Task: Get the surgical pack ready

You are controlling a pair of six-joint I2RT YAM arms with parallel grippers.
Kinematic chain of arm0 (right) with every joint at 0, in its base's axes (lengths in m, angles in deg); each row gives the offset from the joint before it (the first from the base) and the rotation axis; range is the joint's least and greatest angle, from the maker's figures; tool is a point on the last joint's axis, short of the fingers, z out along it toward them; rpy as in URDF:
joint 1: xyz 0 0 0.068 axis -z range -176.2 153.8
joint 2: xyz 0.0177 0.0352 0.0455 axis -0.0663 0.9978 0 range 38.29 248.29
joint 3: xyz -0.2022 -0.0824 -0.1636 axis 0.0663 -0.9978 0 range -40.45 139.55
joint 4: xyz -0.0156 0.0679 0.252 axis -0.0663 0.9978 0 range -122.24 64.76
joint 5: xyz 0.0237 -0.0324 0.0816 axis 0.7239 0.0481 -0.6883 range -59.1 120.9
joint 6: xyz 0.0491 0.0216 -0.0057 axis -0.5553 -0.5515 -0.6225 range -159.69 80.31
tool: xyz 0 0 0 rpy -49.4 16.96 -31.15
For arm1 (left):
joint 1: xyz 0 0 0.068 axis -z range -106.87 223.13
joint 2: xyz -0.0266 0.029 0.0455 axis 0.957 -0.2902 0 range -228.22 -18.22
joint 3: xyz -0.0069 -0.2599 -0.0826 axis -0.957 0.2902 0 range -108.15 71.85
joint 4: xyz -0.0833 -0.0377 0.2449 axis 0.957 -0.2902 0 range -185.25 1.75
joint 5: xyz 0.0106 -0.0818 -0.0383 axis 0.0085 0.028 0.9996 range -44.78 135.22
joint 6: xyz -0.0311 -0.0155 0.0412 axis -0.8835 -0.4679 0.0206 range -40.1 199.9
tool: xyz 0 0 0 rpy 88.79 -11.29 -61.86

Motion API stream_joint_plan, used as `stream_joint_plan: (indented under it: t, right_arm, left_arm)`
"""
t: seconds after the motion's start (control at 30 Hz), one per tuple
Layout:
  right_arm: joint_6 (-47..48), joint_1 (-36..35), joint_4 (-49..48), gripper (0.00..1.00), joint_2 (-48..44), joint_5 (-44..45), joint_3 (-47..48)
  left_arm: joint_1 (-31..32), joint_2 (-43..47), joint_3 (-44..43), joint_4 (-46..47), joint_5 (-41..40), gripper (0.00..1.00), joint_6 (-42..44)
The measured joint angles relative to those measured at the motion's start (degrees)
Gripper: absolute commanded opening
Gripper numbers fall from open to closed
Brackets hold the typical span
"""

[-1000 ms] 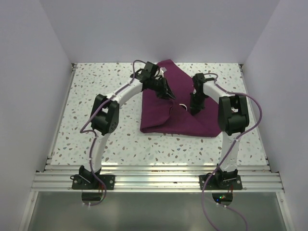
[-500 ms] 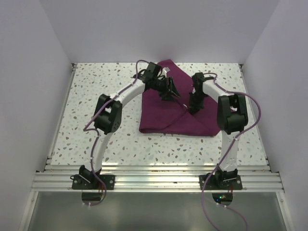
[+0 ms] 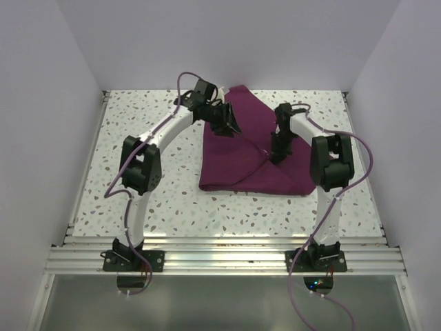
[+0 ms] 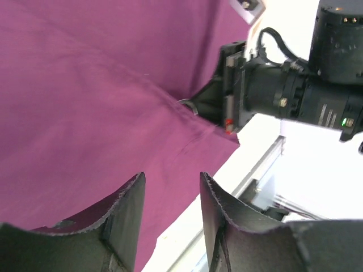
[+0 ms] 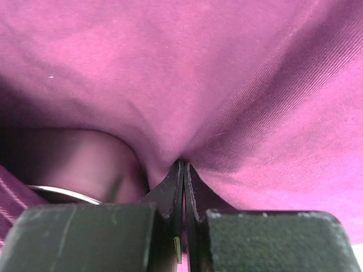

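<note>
The surgical pack (image 3: 248, 155) is a deep purple cloth folded over itself at the middle back of the table, with a crease running toward its centre. My left gripper (image 3: 232, 129) hovers over the cloth's upper left part. In the left wrist view its jaws (image 4: 171, 177) stand open and empty above the purple cloth (image 4: 85, 113). My right gripper (image 3: 275, 157) points down at the cloth's centre. Its jaws (image 5: 184, 164) are shut, and the cloth (image 5: 227, 68) puckers into their tips. A shiny metal dish (image 5: 57, 194) shows beside them, its smooth side reflecting the cloth.
The speckled table (image 3: 138, 145) is bordered by white walls on the left, right and back. An aluminium rail (image 3: 220, 256) with both arm bases runs along the near edge. Purple cables loop off both arms. The right arm's wrist (image 4: 295, 96) fills the upper right of the left wrist view.
My left gripper has opened, let go of the cloth flap and drawn back to the left. The flap now lies flat across the pack. The right gripper has stayed put.
</note>
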Motion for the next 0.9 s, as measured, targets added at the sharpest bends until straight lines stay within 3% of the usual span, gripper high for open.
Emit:
stream_joint_plan:
  t: [0.23, 0.37, 0.6, 0.9]
  right_arm:
    - [1.6, 1.6, 3.3, 0.0, -3.2, 3.0, 0.0]
    - [2.6, 1.9, 4.7, 0.0, -10.6, 4.4, -1.6]
    - [2.6, 0.8, 5.0, 0.0, -23.6, 1.7, -12.6]
    - [-0.5, -6.1, 2.0, 0.0, -24.4, 0.3, -24.8]
  left_arm:
    - [-1.0, 7.1, 7.8, -2.4, -5.0, 0.43, 7.3]
    - [-1.0, 8.1, 12.4, -3.3, -6.8, 0.41, 10.7]
    - [-1.6, 9.2, 18.8, -3.4, -7.1, 0.4, 13.2]
    - [-2.6, 12.2, 20.3, -3.4, -6.8, 0.39, 14.2]
